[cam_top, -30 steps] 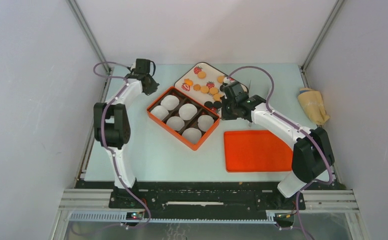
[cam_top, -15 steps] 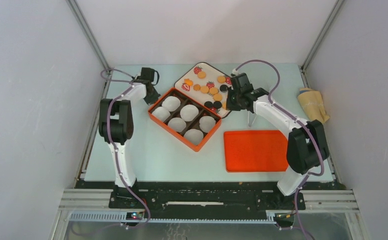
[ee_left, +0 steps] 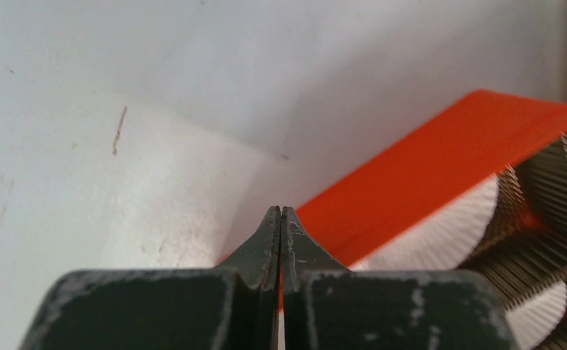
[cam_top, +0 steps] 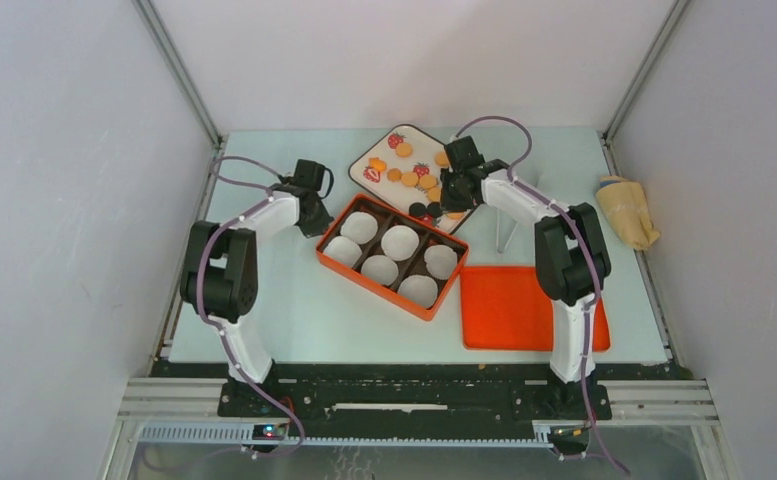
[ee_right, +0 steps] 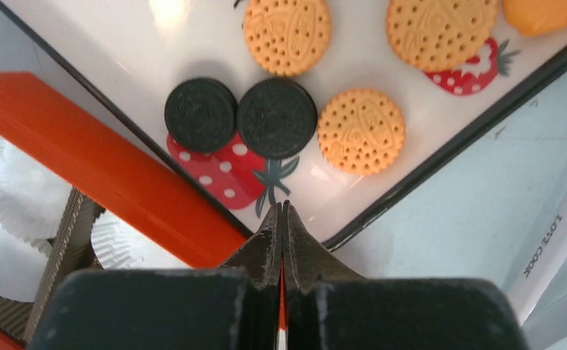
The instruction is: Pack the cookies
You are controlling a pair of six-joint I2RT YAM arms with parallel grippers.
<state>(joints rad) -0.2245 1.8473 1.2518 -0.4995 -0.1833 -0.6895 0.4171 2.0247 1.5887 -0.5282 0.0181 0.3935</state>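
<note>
Orange box sits between both grippers. Left gripper: tips pressed together at the box's 10 o'clock corner, arm folded low. Right gripper: tips pressed together over its 1 o'clock corner, arm stretched forward. Cookies lie on the tray at the box's 12 o'clock.

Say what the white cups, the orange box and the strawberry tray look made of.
White cups: thin paper, matte; fine pleats round the walls. Orange box: smooth, even colour with a soft sheen; plastic or coated card, cannot tell. Strawberry tray: hard glossy surface, bright glare spot, dark rim; likely printed metal or melamine.
</note>
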